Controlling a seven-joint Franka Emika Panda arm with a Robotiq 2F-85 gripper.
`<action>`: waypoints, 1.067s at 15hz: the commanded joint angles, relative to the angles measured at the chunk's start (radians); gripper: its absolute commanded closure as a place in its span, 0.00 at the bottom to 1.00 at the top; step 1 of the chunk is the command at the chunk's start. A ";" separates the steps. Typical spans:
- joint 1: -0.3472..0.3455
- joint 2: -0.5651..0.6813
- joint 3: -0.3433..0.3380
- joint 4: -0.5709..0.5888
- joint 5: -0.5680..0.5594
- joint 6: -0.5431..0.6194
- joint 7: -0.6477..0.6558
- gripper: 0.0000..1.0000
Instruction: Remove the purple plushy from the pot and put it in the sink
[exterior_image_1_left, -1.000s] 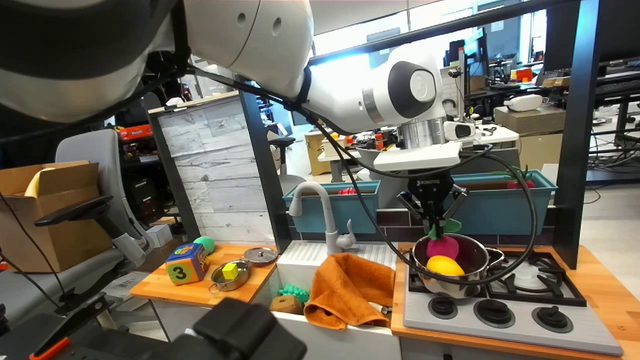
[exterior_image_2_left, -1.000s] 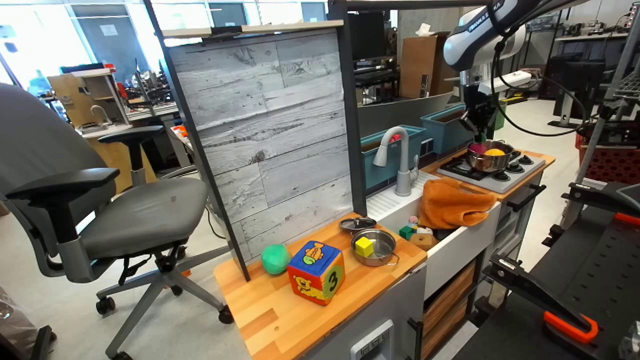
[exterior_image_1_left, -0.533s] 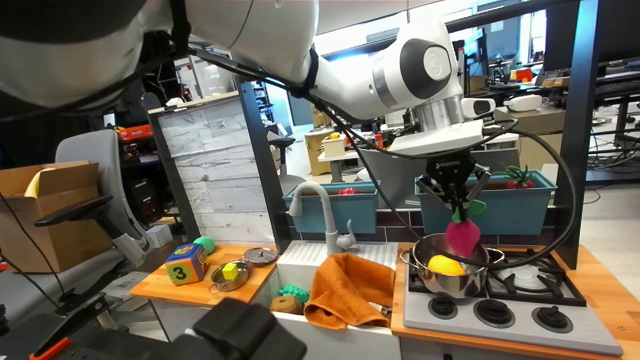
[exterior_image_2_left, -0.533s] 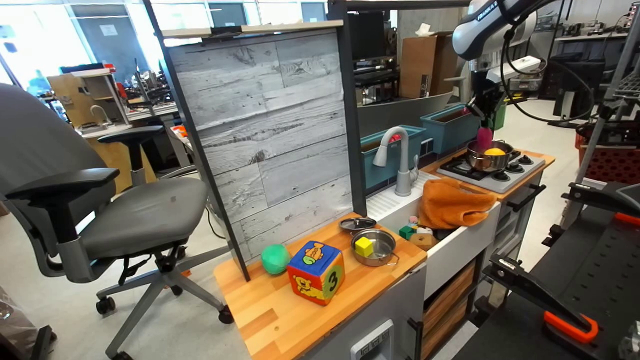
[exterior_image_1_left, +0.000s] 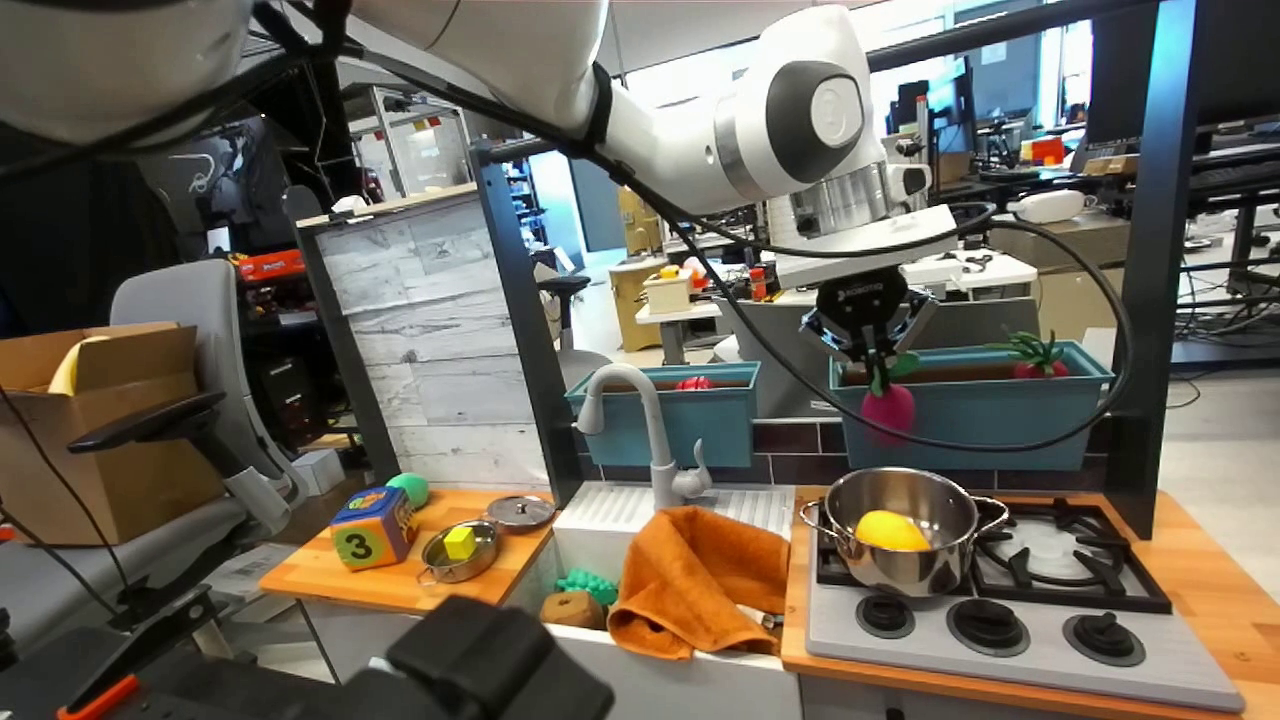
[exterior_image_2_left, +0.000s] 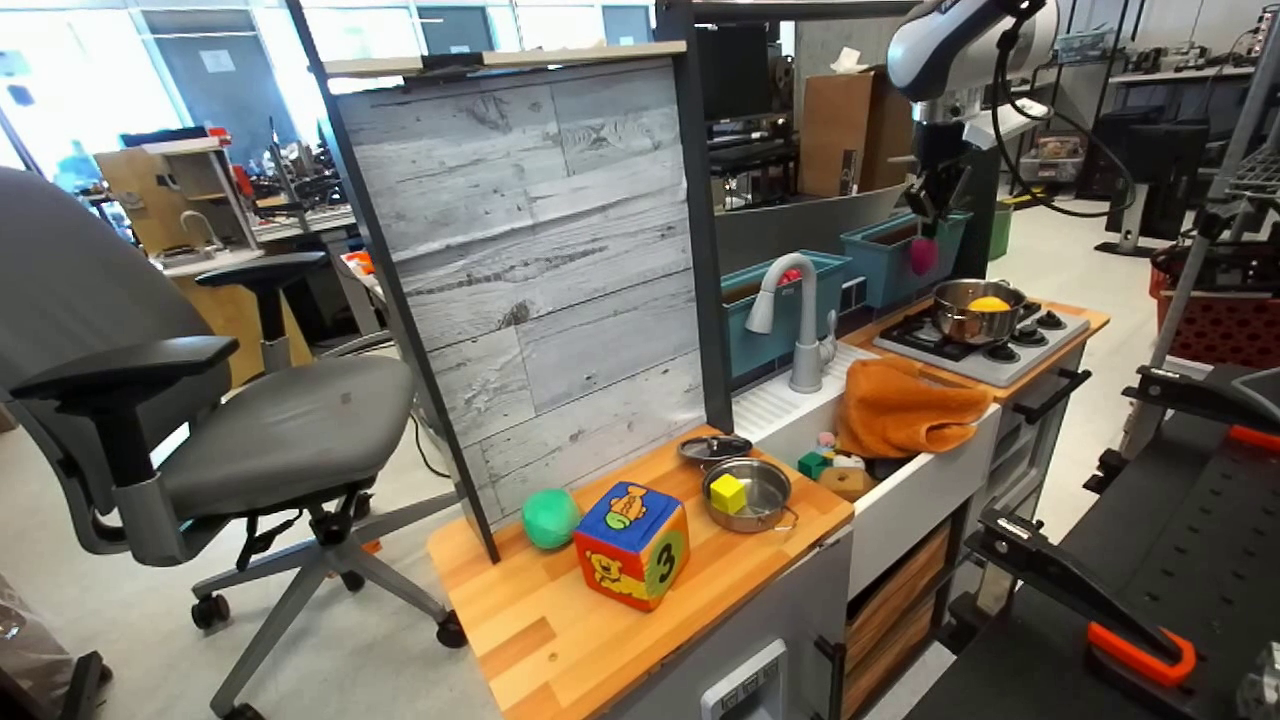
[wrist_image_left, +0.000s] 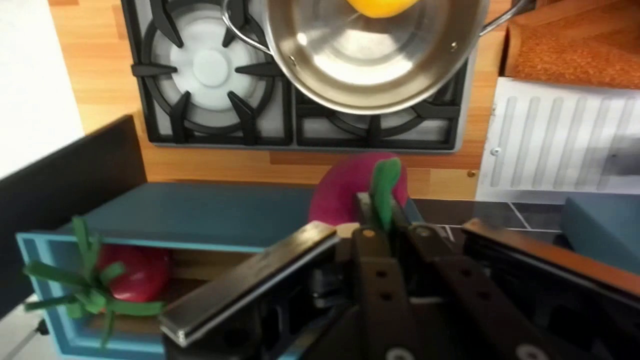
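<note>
My gripper (exterior_image_1_left: 876, 384) is shut on the green leaves of the purple plushy (exterior_image_1_left: 888, 408), which hangs below the fingers. In the wrist view the gripper (wrist_image_left: 381, 207) pinches a green leaf, with the purple body (wrist_image_left: 337, 190) beyond the fingertips. In an exterior view the plushy (exterior_image_2_left: 922, 256) hangs in front of a teal tub, above and behind the pot (exterior_image_2_left: 972, 326). The steel pot (exterior_image_1_left: 900, 572) stands on the stove with a yellow round toy (exterior_image_1_left: 890, 530) inside. The sink (exterior_image_1_left: 700, 682) with its grey faucet (exterior_image_1_left: 652, 440) lies left of the stove in that view.
An orange cloth (exterior_image_1_left: 700, 580) drapes over the sink's stove-side part and front edge. A brown toy (exterior_image_1_left: 573, 609) and green toy (exterior_image_1_left: 590, 584) lie in the sink. Teal tubs (exterior_image_1_left: 970, 430) stand behind. A small pan (exterior_image_2_left: 750, 495) and number cube (exterior_image_2_left: 635, 545) sit on the counter.
The plushy came up out of the pot in my gripper. It rose above the pot's rim and moved back toward the teal tub. The yellow toy stayed in the pot.
</note>
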 joint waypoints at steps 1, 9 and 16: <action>0.037 -0.145 0.038 -0.214 -0.007 0.047 -0.111 0.98; 0.132 -0.388 0.022 -0.576 -0.082 -0.044 -0.307 0.98; 0.150 -0.576 0.051 -0.925 -0.185 0.224 -0.299 0.98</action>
